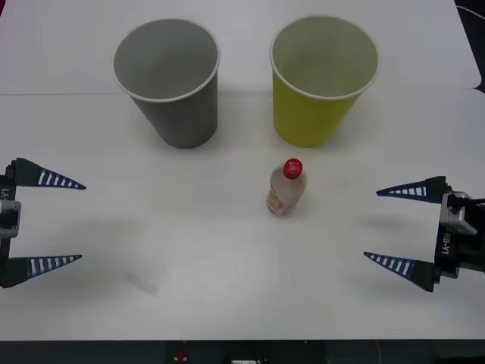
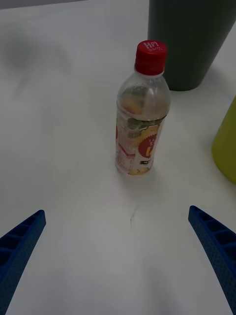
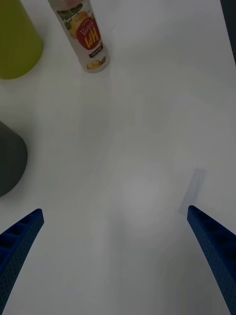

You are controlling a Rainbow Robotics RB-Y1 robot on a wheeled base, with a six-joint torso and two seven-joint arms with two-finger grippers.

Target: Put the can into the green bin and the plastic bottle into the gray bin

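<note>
1. Standing upright at the back of the tabletop (image 1: 227, 303), the gray bin (image 1: 170, 83) and green bin (image 1: 322, 83) are seen.
2. Both claws, left (image 1: 57, 221) and right (image 1: 394, 227), are spread wide, nothing held.
3. The plastic bottle (image 1: 286, 189) is left standing mid-table; it could be toppled by an off-centre approach.

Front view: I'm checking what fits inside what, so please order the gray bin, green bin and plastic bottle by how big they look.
1. The gray bin and the green bin: they look alike in size, so I won't rank them.
2. The plastic bottle: clearly smallest, standing upright nearer the camera.
</note>
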